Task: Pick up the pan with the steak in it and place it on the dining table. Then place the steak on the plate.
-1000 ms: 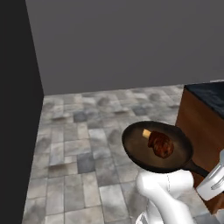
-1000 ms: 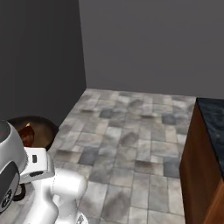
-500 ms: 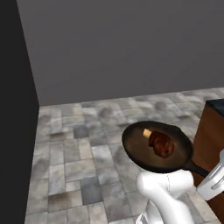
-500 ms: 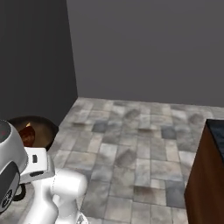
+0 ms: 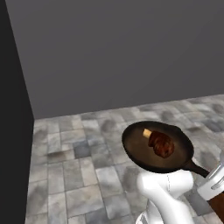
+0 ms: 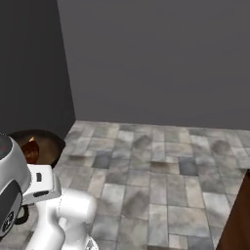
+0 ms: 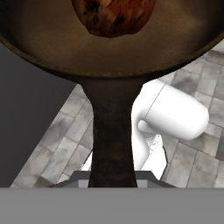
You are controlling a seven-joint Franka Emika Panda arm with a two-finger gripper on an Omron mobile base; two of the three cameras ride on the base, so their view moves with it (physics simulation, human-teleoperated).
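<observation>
A round dark pan [image 5: 140, 151] hangs level above the tiled floor, carried by its long black handle [image 5: 197, 168]. My gripper [image 5: 209, 176] is shut on the far end of that handle. The reddish-brown steak [image 5: 161, 145] lies in the pan with a small yellowish bit [image 5: 147, 132] beside it. In the hand view the handle [image 7: 112, 131] runs from my gripper [image 7: 113, 180] up to the pan [image 7: 52, 41], with the steak [image 7: 113, 15] at the top. In the right base view the pan [image 6: 45, 139] shows partly behind my arm. A sliver of the dining table's brown wooden base [image 6: 240, 217] shows at the right edge. The plate is out of view.
Grey stone floor tiles [image 5: 78, 175] spread under the pan. A plain grey wall [image 5: 122, 52] stands behind, with a darker wall or panel [image 5: 13, 131] at the left. My white arm [image 5: 164, 197] rises below the pan.
The wall corner has slid to the left and the table to the right in both base views, so my base has driven forward; the table has nearly left the frame. The pan keeps its place relative to my arm.
</observation>
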